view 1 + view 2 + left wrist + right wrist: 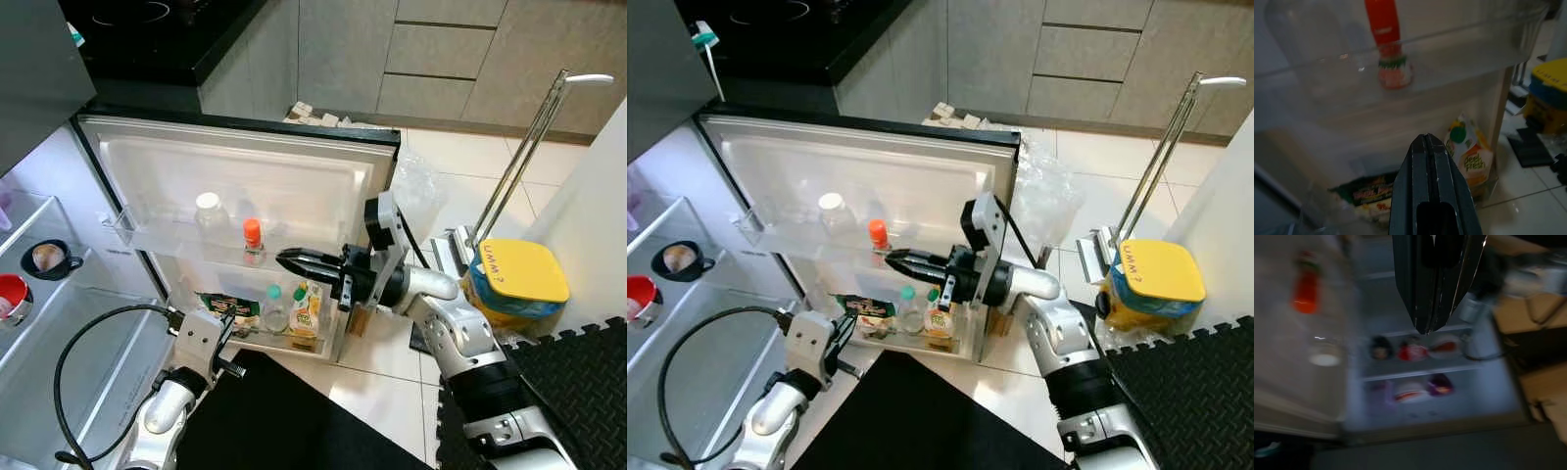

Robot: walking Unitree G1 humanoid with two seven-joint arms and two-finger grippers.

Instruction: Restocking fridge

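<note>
Left gripper (1426, 142): hanging low before the open fridge door (294, 176), its two black fingers lying pressed together and holding nothing; its wrist and a looping black cable (83, 343) are sitting at the near left.

Right gripper (289, 260): reaching across in front of the door at the height of the upper shelf, fingers lying closed together with nothing between them; the tip is sitting well in front of the orange-capped bottle (253, 238), clear of it.

Lower door shelf (328, 343): holding, from left to right, a flat dark snack packet (230, 305), a small clear bottle with a green cap (275, 308) standing upright, and a green-and-orange carton (307, 311) standing upright against the shelf's right end.

Upper door shelf (147, 240): clear plastic; the orange-capped bottle is standing upright near its middle; a clear white-capped bottle (209, 211) is standing upright to its left, apart from it.

Fridge interior, at the left: a dark mug (47, 258) and a red cup (12, 297) are sitting on a shelf; the right wrist view is showing blurred rows of small containers on two shelves.

Floor to the right: a bucket with a yellow lid (519, 270) is standing by a black foam mat (578, 382); a metal mop handle (524, 157) is leaning upward behind it.

Far side: grey cabinet drawers (431, 49) are running along the tiled floor.
</note>
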